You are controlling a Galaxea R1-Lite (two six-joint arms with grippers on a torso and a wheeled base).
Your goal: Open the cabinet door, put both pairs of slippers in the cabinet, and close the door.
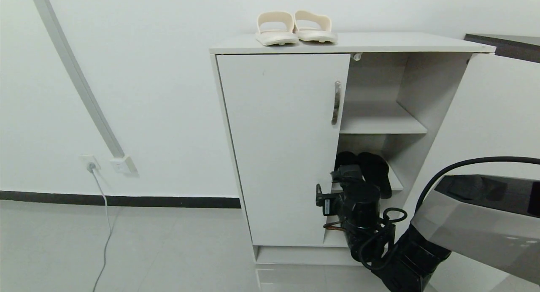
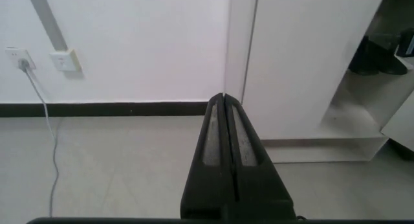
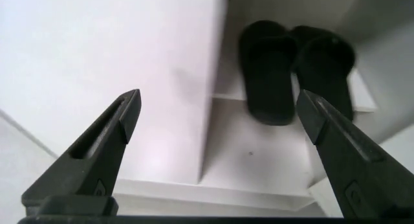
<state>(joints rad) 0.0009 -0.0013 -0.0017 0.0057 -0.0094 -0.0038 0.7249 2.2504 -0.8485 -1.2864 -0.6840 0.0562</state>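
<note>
Door: right door [image 1: 485, 114] open; left door [image 1: 278, 148] shut.
Black slippers [image 3: 272, 75]: stowed side by side on the lower shelf [image 1: 396, 184] of the cabinet [image 1: 400, 42].
Cream slippers [image 1: 303, 30]: on top of the cabinet, not yet stowed.
Right pincer [image 3: 217, 98]: spread wide, empty, low in front of the black slippers.
Left pincer [image 2: 224, 98]: pressed closed, empty, above the floor [image 2: 116, 166].
Progress: judged about half done; door opened, one pair in.
Remaining: cream slippers in, door closed.

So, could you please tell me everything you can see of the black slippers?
The black slippers are matte, rubbery-looking slides lying flat, side by side, on the lower shelf in the open right half of the cabinet, ends overhanging the shelf edge. The open right gripper hovers before them, apart.
</note>
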